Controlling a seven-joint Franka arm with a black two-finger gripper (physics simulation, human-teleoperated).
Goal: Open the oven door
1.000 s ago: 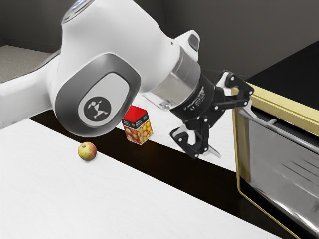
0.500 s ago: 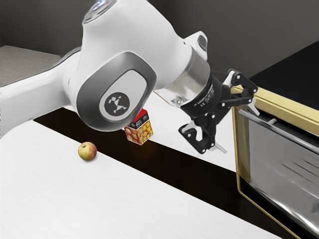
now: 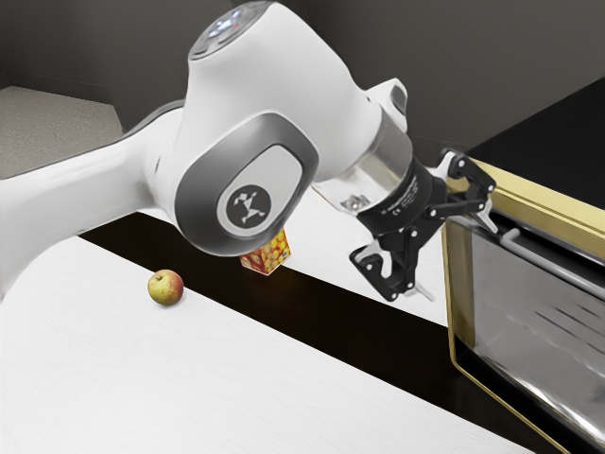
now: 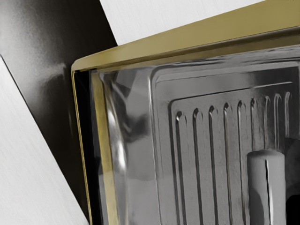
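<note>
By the edge of the dark strip (image 3: 321,309) stands the oven door (image 3: 529,331), and I hold the gripper (image 3: 461,263) spread wide, grasping nothing, near the handle (image 3: 558,261), probably to hook it.

The arm (image 3: 331,104) reaches out, end effector (image 3: 458,257) slanting downward, fingers (image 3: 424,292) spread apart.

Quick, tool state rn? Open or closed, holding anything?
Tool: open, fingers wide apart, holding nothing; one fingertip is at the end of the oven handle, contact can't be told.
</note>
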